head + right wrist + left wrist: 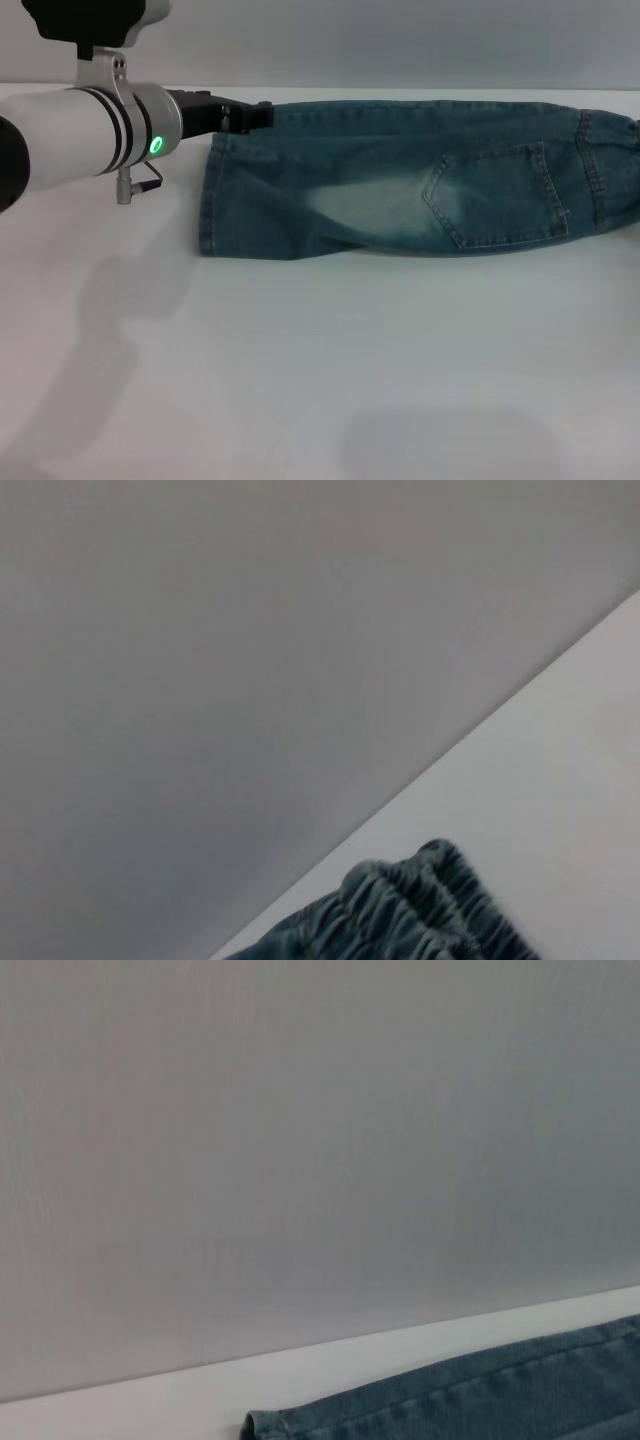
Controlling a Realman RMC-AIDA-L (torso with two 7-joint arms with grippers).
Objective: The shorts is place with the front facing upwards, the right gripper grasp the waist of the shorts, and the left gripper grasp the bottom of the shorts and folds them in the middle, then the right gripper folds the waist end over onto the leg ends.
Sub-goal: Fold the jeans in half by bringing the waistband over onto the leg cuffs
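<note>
- The white table (320, 380) in front of the shorts (400, 190) lies open and unobstructed.
- The left gripper (250, 115) hovers well above the table, near the far hem corner.
- The waistband (420, 900) looks uncovered, though it is only partly in view.

A bare test room or lab setup, by the look of it: a plain white worktop (320, 380) runs to a blank grey wall (400, 40) at the far side, with a white robot arm (90, 125) reaching in from the left over it.
</note>
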